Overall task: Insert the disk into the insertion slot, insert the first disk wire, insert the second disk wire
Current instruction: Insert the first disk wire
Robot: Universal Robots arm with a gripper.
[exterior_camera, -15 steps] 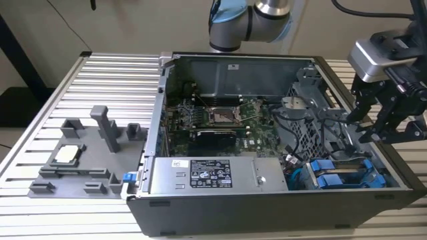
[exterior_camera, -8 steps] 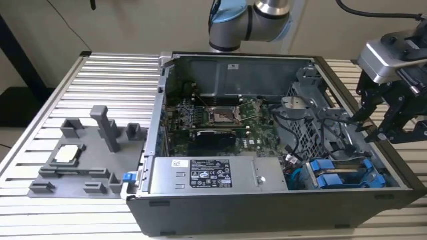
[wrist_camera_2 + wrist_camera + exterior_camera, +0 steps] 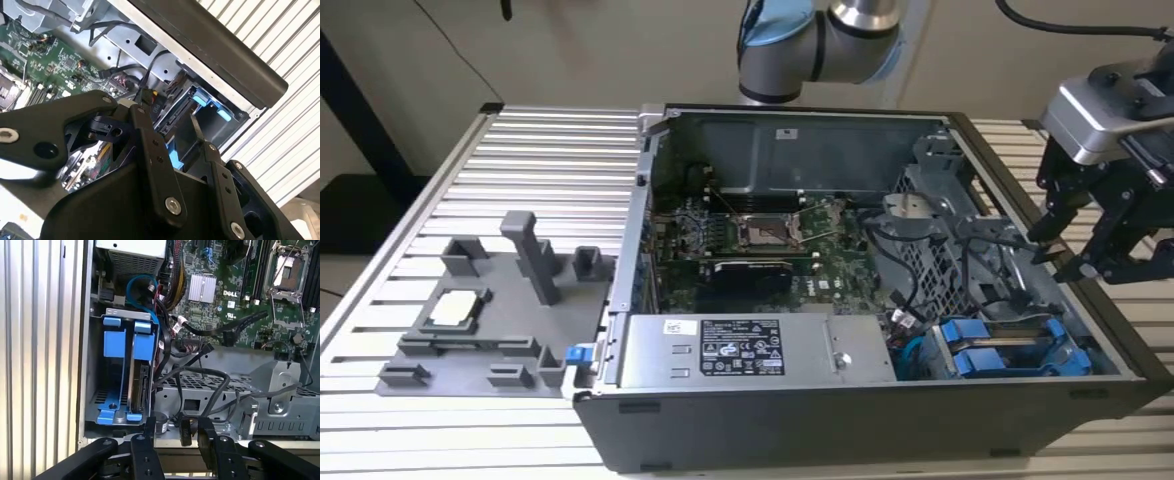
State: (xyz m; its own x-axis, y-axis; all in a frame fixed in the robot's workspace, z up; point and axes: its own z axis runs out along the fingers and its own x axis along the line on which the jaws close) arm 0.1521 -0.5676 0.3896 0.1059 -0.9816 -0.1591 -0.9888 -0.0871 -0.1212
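Site: robotics lab bench. Evidence, 4 items.
1. Work table (image 3: 547, 150) of ribbed aluminium profile.
2. Desktop computer case (image 3: 854, 430) lying open on it, motherboard (image 3: 761, 235) exposed.
3. Grey fixture plate (image 3: 507, 300) with posts and pockets for parts.
4. My own jointed arm (image 3: 821, 45) behind the case, and my black gripper (image 3: 1061, 258).

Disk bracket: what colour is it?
The disk's bracket is bright blue, clearest in the first wrist view.
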